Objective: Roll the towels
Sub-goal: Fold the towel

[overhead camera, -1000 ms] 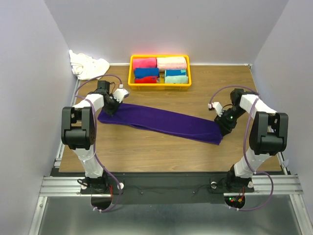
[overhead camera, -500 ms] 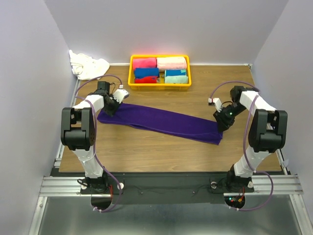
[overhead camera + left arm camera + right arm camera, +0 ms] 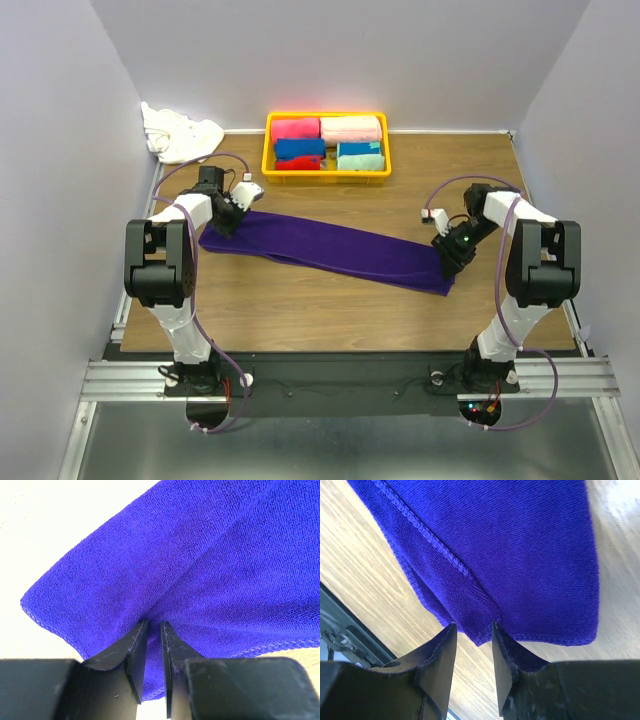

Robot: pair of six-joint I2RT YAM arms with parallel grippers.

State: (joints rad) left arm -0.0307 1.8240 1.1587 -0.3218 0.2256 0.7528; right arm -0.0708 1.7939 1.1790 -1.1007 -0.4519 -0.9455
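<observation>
A deep purple terry towel [image 3: 330,250] is laid flat, a long slanted strip on the wood-grain tabletop [image 3: 300,310] nearer the arms than the yellow basket [image 3: 268,150]. A white towel [image 3: 180,135] is crumpled left of the basket. Only the wrist views show the grips. The left end effector [image 3: 154,625] is clamped on creased cloth. A hemmed corner is straddled by the right end effector [image 3: 472,627]; whether it is clamped cannot be told.

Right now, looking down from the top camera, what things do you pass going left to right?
white towel → left gripper → yellow basket → right gripper
</observation>
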